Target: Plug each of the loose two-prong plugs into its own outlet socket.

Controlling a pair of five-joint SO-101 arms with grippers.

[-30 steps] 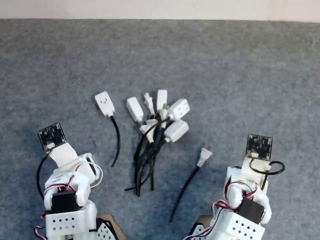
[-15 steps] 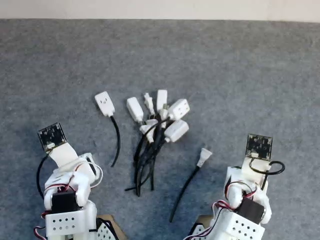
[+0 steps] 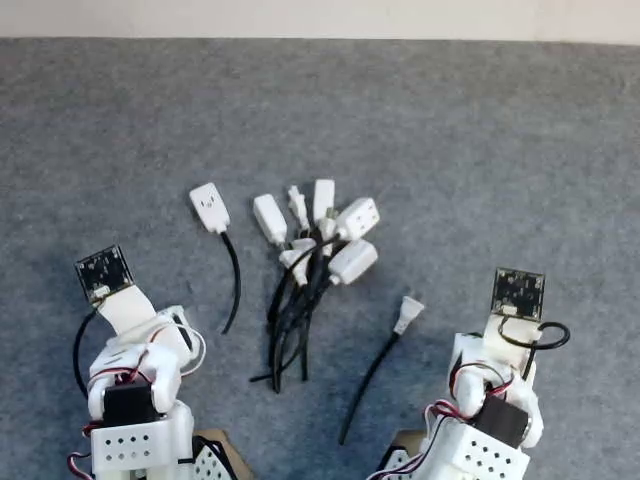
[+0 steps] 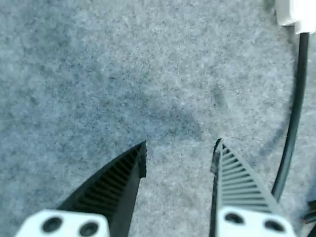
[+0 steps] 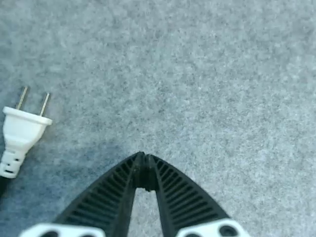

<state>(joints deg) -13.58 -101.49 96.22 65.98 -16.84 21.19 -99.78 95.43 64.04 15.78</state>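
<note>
Near side of the grey carpeted table (image 3: 470, 130): both arms sit apart, one per corner. Left gripper (image 4: 180, 145): jaws spread, nothing between them, black cord (image 4: 295, 98) of the lone outlet socket (image 3: 209, 208) just beside it. Right gripper (image 5: 144, 159): jaws pressed together, empty. Loose two-prong plug (image 5: 22, 129) lies flat near it, prongs pointing away from the arm, unplugged. Tangle of other sockets and plugs (image 3: 318, 235) sits mid-table.

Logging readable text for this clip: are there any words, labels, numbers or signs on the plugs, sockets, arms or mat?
No text can be read.
The plug and the lone socket show plain white faces.
The circuit boards on the arms carry marks too small to make out.
</note>
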